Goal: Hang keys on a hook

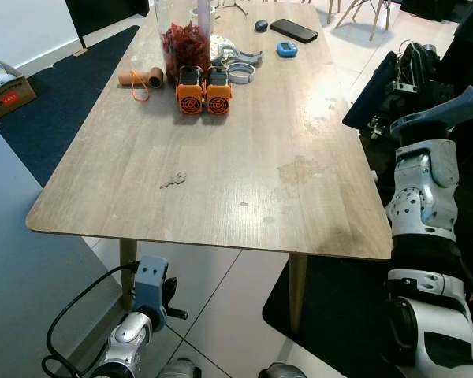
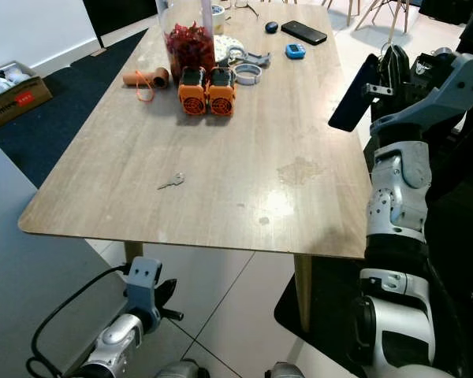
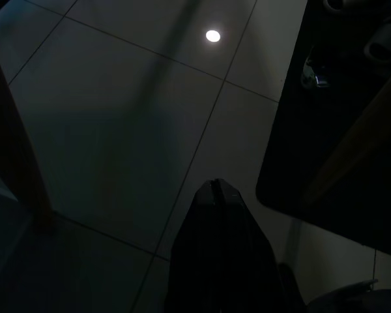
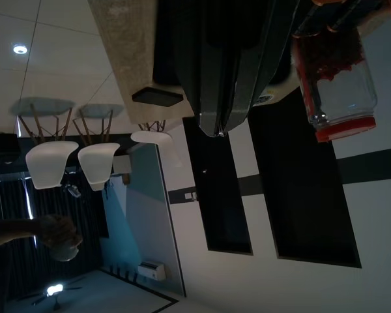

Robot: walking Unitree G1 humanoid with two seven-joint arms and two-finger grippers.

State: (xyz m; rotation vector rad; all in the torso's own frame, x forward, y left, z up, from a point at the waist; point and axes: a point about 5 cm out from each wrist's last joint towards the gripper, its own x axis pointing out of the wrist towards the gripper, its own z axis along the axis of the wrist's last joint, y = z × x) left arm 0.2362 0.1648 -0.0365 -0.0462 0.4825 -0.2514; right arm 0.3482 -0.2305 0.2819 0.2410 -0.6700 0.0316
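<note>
Key (image 1: 173,180) lying flat on wooden table (image 1: 244,150), toward the near left part of the top, alone on bare wood and well apart from everything else. Touched by neither gripper.

Left gripper (image 3: 215,186) hanging low below the near table edge, over pale floor tiles beside a table leg; fingers pressed together, nothing between them. Key well above and beyond it, up on the tabletop.

Right gripper (image 4: 218,127) raised off the table's right side toward the far end, well above the tabletop; fingers closed tip to tip, nothing held. Key well apart from it, across the table and nearer the robot.

Farther up the table: two orange and black blocks (image 1: 204,90) side by side, a clear jar of red pieces (image 1: 186,39) just behind them, a cardboard tube (image 1: 140,78) with an orange loop to their left. Grey ring-shaped parts (image 1: 240,64) to the right of the jar. Near the far end, a black phone (image 1: 293,30), a small blue object (image 1: 287,49) and a dark round object (image 1: 261,25). Cardboard box (image 1: 4,88) on the dark carpet at far left
</note>
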